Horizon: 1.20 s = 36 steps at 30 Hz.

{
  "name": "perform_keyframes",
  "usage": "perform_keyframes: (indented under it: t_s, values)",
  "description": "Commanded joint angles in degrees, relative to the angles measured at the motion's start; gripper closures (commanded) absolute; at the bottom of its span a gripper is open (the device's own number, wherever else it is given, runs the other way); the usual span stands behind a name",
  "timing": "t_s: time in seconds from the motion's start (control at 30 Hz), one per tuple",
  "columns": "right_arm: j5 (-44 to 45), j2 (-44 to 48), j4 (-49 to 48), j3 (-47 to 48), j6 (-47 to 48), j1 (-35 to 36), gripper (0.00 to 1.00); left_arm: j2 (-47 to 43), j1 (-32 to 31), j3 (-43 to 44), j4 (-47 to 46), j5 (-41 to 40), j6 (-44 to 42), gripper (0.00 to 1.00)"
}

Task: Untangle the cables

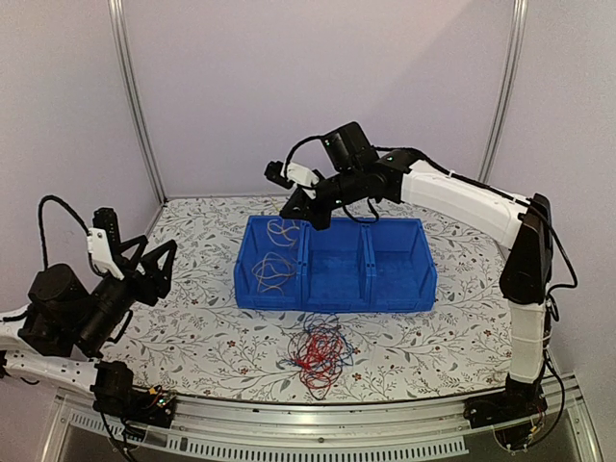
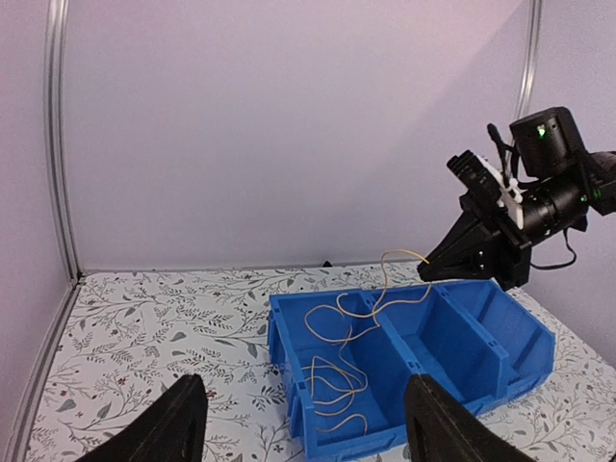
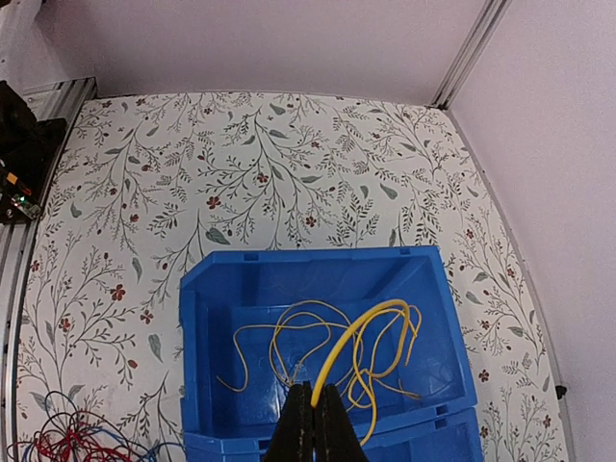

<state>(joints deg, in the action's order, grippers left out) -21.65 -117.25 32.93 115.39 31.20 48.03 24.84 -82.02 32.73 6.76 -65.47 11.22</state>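
Right wrist: I see my right gripper [image 3: 313, 423] pinched shut on a glossy yellow wire [image 3: 351, 327]. Thin tan loops [image 3: 289, 327] lie in the end compartment of the blue plastic bin [image 3: 308, 258]. My left gripper [image 2: 303, 404] gapes wide, empty.

A robotics lab test cell: plain pale lilac wall panels [image 1: 318, 87] between silver aluminium posts [image 1: 136, 96] enclose a floral-patterned tabletop [image 1: 202, 342] with two white-and-black robot arms [image 1: 462, 199].

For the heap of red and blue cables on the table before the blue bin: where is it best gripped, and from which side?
Probably the red loop sticking out at the near edge of the heap, taken from above: the heap lies flat on the table and its middle is dense. The open left tool is free.
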Motion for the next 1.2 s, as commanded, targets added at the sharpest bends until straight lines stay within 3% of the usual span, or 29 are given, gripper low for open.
perform_keyframes:
  t_s: [0.0,0.13,0.27,0.4,0.63,0.93,1.17]
  values:
    - [-2.0,-3.4,-0.8,-1.1,-3.1,1.0,1.0,-4.6,-0.3,-1.6,-0.6,-0.9,0.5,0.28]
    - [-2.4,-7.0,0.9,1.5,-4.0,2.5,0.99,-4.1,-0.3,-2.1,-1.0,-1.1,0.4,0.28]
    - [-1.1,-9.4,4.1,5.5,-4.1,3.4,0.69,-3.4,-0.2,-2.8,-0.7,-1.1,1.4,0.27]
    - [3.0,-6.3,3.3,1.8,-4.2,3.2,0.57,-1.9,0.2,-3.5,-0.4,0.0,3.2,0.26]
    - [3.3,5.0,-0.6,-13.4,-3.1,3.1,0.55,5.5,3.9,-3.6,-0.7,5.5,5.1,0.26]
    - [-1.7,20.0,-4.4,-34.3,-1.3,2.2,0.58,23.1,10.7,-2.2,-2.9,28.4,9.7,0.29]
    - [-6.1,28.4,-8.2,-48.1,0.3,1.1,0.58,37.0,11.5,-0.6,-1.7,41.2,22.5,0.4]
